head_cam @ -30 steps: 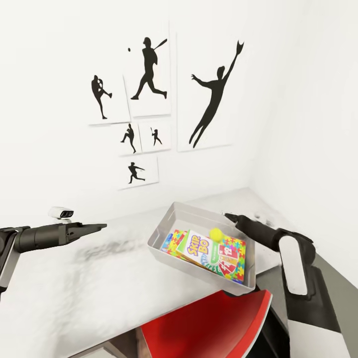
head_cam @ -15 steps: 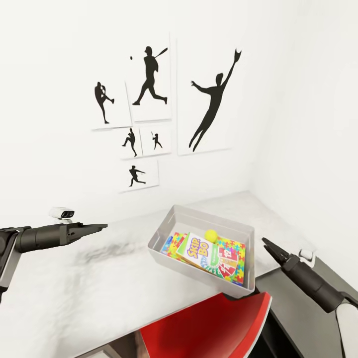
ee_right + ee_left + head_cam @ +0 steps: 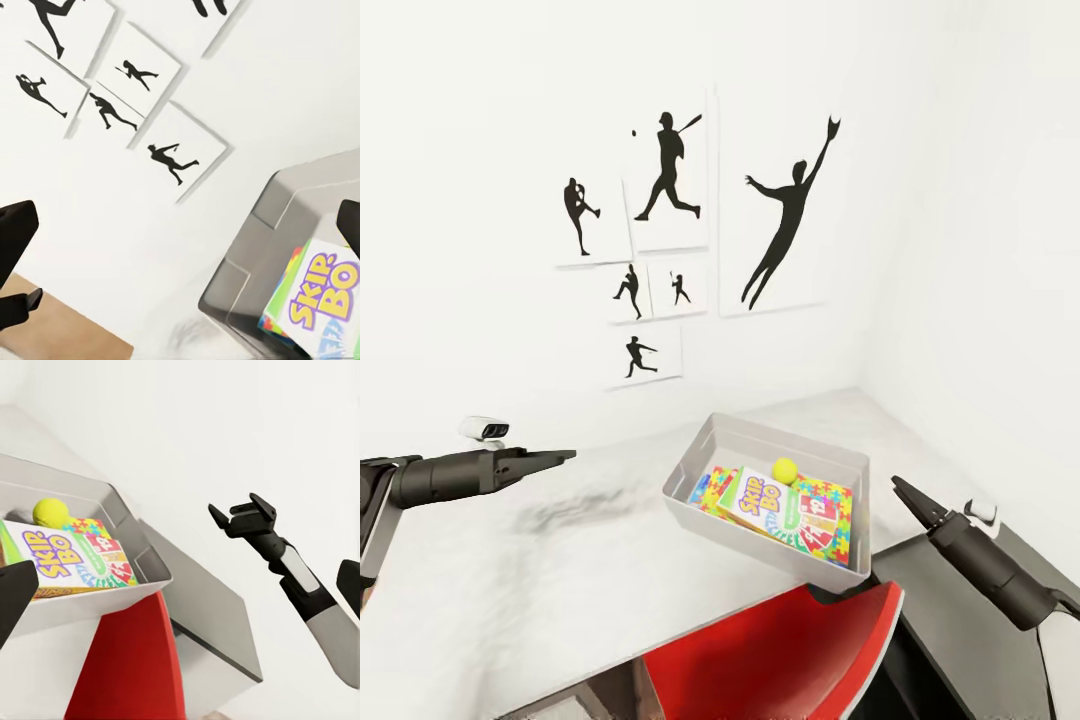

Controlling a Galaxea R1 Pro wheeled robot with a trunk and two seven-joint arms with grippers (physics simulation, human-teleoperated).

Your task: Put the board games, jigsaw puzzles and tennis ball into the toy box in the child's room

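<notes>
The light grey toy box (image 3: 712, 437) sits on the table (image 3: 560, 550) near its dark corner section. In it lie a Skip-Bo board game (image 3: 758, 505) over two many-coloured jigsaw puzzles (image 3: 832, 520), with the tennis ball (image 3: 785, 468) beside them. My left gripper (image 3: 567, 456) hovers over the table left of the box, open and empty; its fingers (image 3: 15, 592) stand wide apart. My right gripper (image 3: 902, 490) hangs right of the box, clear of its rim, open and empty. The left wrist view shows the box (image 3: 112, 502), ball (image 3: 49, 512), game (image 3: 67, 559) and right gripper (image 3: 237, 508).
A red chair (image 3: 780, 655) is tucked under the table's front edge below the toy box. Black silhouette posters (image 3: 670, 170) hang on the white wall behind. The dark grey corner section (image 3: 960, 640) lies under my right arm. The room's corner wall is close on the right.
My right arm drew back from the toy box's far rim to the right and lower. The view shifted slightly. The left arm stayed put.
</notes>
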